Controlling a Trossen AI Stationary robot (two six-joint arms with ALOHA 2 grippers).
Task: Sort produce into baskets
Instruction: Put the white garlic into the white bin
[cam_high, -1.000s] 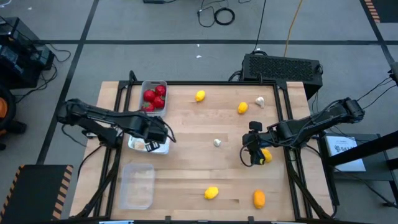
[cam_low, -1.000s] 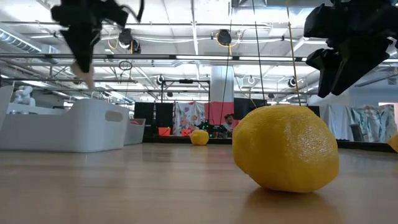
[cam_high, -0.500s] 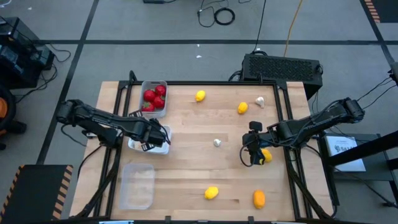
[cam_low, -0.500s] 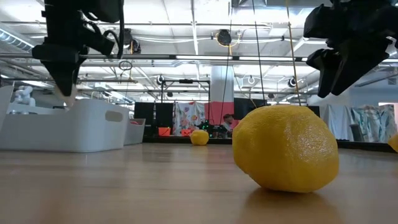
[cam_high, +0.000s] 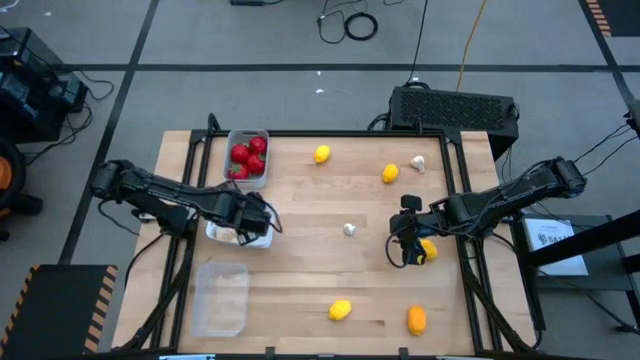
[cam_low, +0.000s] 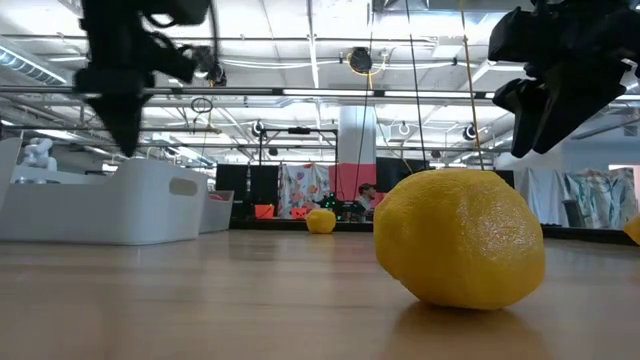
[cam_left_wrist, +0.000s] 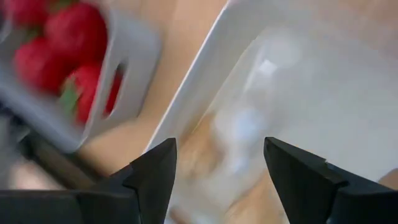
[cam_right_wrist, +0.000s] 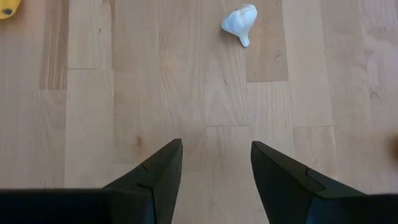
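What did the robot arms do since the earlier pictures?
The left gripper let go of a whitish bulb over the white basket; its fingers are now open and empty. The right gripper, open over the table, and the loose lemons stayed put.

A big industrial lab hall is showing: exposed ceiling trusses (cam_low: 300, 95) and hanging lights are spanning overhead, cables (cam_high: 350, 22) are trailing across grey taped floor at 12 o'clock, beyond a framed wooden table (cam_high: 330, 255).
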